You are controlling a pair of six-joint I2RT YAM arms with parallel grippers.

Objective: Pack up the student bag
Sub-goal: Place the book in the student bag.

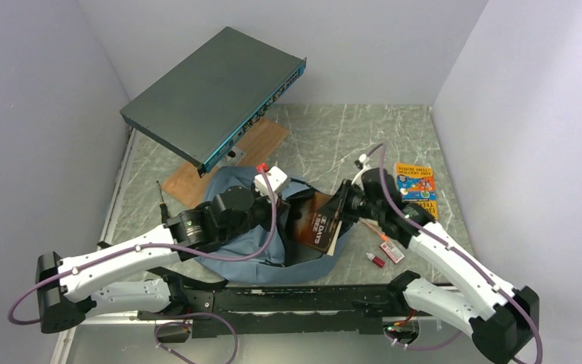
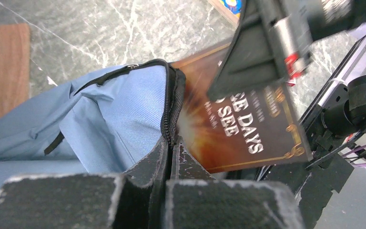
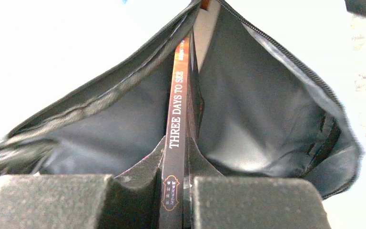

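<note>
The blue-grey student bag (image 1: 273, 254) lies between the two arms with its mouth facing right. My left gripper (image 1: 292, 199) is shut on the bag's black zipper edge (image 2: 171, 105), and its jaws (image 2: 171, 143) pinch the rim and hold the mouth up. My right gripper (image 1: 342, 208) is shut on a dark brown book (image 1: 320, 221) titled "Three Days to See". The spine (image 3: 177, 109) stands clamped between the right gripper (image 3: 177, 149) fingers, and its far end reaches into the bag's dark lining (image 3: 114, 129). In the left wrist view the book cover (image 2: 248, 129) sits right beside the zipper.
A flat dark grey metal box (image 1: 212, 95) rests tilted over a wooden board (image 1: 223, 159) at the back left. A colourful book (image 1: 415, 186) lies at the right. A small red-capped item (image 1: 377, 260) and a white-and-red packet (image 1: 392, 250) lie near the right arm. White walls close in both sides.
</note>
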